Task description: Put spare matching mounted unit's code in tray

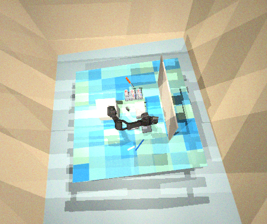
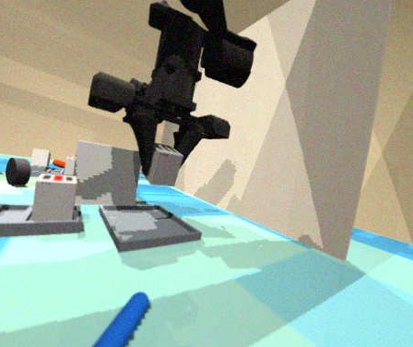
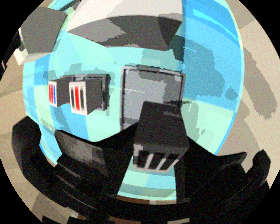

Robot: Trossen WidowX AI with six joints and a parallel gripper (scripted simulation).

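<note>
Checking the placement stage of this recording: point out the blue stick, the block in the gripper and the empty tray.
Blue stick [image 1: 139, 145] [image 2: 125, 319]: top and exterior, its shaft.
Block [image 2: 165, 167] [image 3: 162, 127]: exterior and wrist, side face.
Tray [image 2: 190, 231] [image 3: 123, 100]: exterior and wrist, rim.

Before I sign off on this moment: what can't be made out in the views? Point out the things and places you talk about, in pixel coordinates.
- Mounted unit's printed code: not readable in any view.
- Tray [image 2: 179, 242] [image 3: 125, 95], wrist view: near part hidden behind the held gray block [image 2: 164, 167] [image 3: 161, 127].
- Blue rod [image 2: 125, 318], exterior view: near end cut off by the bottom edge.
- Block markings, top view: too small and grainy.
- Floor behind the upright panel [image 2: 336, 115], exterior view: panel blocks it.
</note>
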